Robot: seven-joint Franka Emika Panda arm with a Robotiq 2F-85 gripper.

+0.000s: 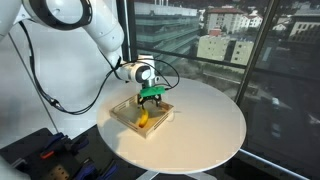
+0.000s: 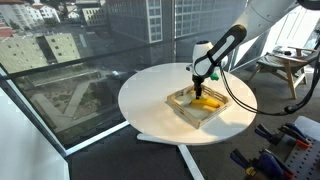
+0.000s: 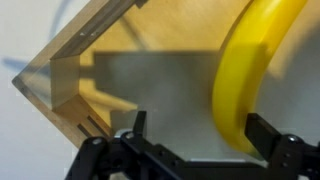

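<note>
**Banana off-centre under my open hand**

Banana (image 3: pixel 250 70) lies in the wooden tray (image 3: pixel 90 70), which sits on the round white desk (image 1: pixel 210 120). In both exterior views, my hand (image 1: pixel 150 95) hangs directly over the tray, close above the fruit and, as far as I can tell, not touching it. My 2 fingers stand wide apart with nothing between them.

The offset is what counts. In the wrist view my hand (image 3: pixel 197 138) is centred on the bare tray floor, and the banana curves down the right of the picture. Its lower end comes in just inside the finger on that side, so the fruit lies off to that side rather than in the middle of the gap. Its long axis runs roughly top to bottom there, across the line that joins my fingers. The tray's corner sits away to the left.
</note>
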